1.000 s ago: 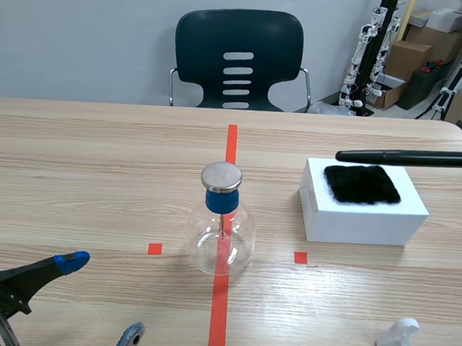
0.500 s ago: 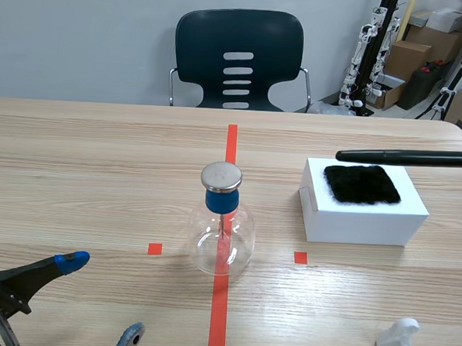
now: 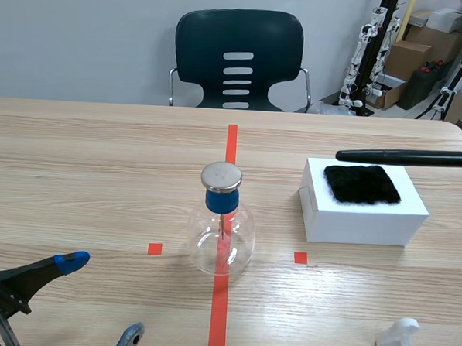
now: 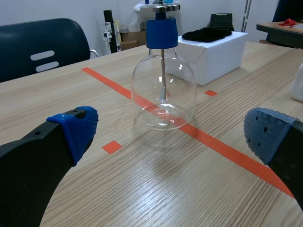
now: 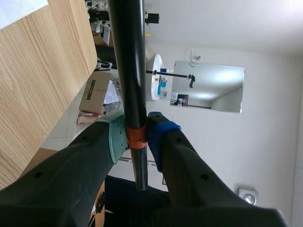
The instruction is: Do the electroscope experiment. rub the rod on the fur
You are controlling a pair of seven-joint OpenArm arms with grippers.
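Only the right wrist view shows right end effector (image 5: 137, 135) clamping rod (image 5: 129, 56); left end effector (image 4: 173, 132) gapes.

The rod (image 3: 406, 157) runs off the scene view's right edge, and a white object (image 3: 400, 341) off its bottom.

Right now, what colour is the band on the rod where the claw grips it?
Orange-red band on a black rod; clearest in the right wrist view.

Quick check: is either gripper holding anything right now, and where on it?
The right gripper is shut on the black rod, at its orange tape band near one end. The left gripper is open and empty.
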